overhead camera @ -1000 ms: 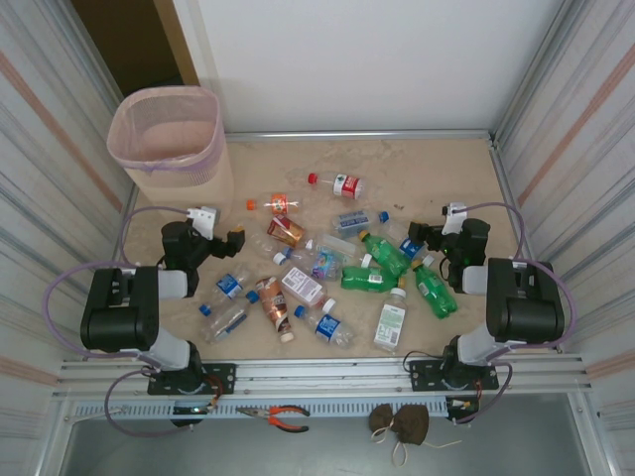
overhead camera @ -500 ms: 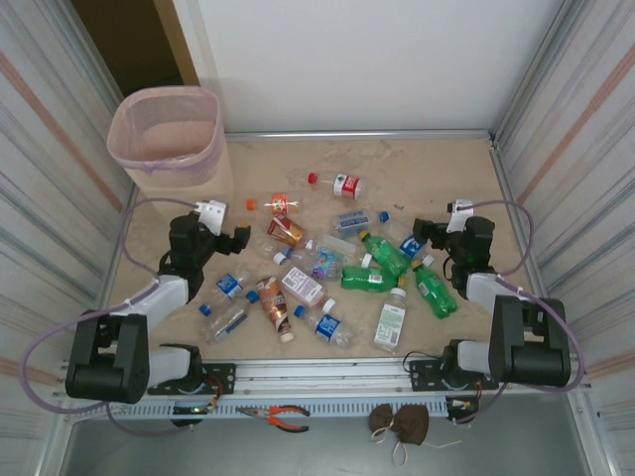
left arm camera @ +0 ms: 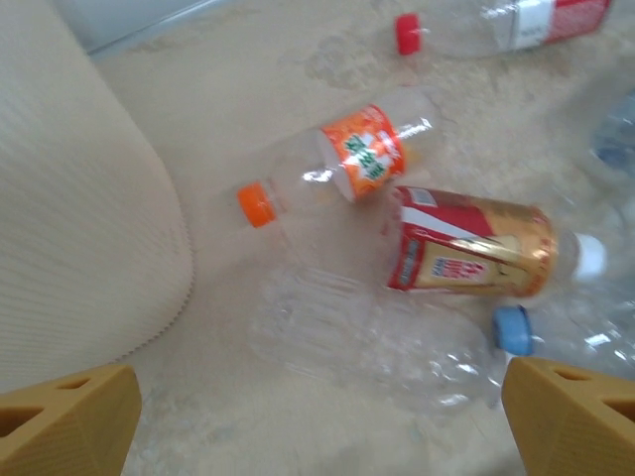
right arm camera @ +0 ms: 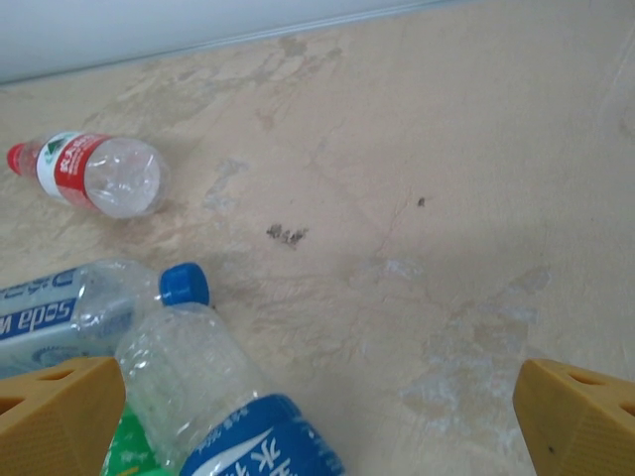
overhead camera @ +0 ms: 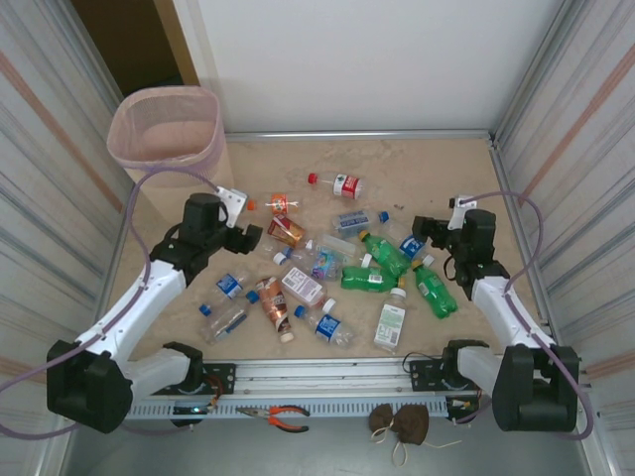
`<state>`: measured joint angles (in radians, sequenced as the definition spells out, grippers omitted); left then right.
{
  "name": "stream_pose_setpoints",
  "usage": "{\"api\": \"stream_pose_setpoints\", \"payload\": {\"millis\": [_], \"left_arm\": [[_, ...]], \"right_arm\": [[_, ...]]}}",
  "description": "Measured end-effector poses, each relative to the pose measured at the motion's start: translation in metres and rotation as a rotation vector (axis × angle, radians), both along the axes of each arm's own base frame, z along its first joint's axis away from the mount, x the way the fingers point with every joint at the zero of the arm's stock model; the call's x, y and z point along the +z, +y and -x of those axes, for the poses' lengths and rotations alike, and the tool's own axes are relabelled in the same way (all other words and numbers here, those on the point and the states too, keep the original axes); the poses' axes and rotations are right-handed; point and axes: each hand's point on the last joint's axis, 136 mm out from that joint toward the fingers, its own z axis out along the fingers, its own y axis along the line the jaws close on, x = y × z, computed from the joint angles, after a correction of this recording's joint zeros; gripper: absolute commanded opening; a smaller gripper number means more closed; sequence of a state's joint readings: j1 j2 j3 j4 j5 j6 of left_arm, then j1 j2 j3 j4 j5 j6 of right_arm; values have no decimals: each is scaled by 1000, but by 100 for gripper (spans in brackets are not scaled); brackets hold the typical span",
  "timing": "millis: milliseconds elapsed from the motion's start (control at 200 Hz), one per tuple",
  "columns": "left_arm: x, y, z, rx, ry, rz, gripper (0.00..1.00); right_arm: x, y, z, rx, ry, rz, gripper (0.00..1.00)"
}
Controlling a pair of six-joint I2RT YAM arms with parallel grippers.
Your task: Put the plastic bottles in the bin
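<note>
Right gripper [right arm camera: 319,412] spread wide near clear bottle [right arm camera: 55,315] labelled "soda".

Blue-capped bottle: "soda w…"; blue-label bottle: "水"; rest unreadable.

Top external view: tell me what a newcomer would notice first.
A litter of plastic bottles, green, clear and bright-labelled, sprawls across the middle of the table. The pale pink bin stands tall in the far left corner, dwarfing every bottle. The left gripper and right gripper flank the pile, both open and holding nothing.
</note>
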<state>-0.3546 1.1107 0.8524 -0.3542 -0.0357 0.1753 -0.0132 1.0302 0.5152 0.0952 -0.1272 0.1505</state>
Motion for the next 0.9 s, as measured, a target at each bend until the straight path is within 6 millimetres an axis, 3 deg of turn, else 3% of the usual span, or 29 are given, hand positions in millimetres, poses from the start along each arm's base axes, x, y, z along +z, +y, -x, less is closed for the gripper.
{"api": "stream_pose_setpoints", "payload": {"millis": [145,306,496,902], "left_arm": [[-15,-6,17,-107,151,-85,90],[-53,3,45,-201,330,-207,89],[-78,11,65,-267,416,-277,90],[-115,23,69,-285,521,-312,81]], "right_arm": [[3,0,8,-2,11,-6,99],[13,1,6,1,3,-8,99],[11,1,8,3,14,-9,99],[11,1,8,4,14,-10,99]]}}
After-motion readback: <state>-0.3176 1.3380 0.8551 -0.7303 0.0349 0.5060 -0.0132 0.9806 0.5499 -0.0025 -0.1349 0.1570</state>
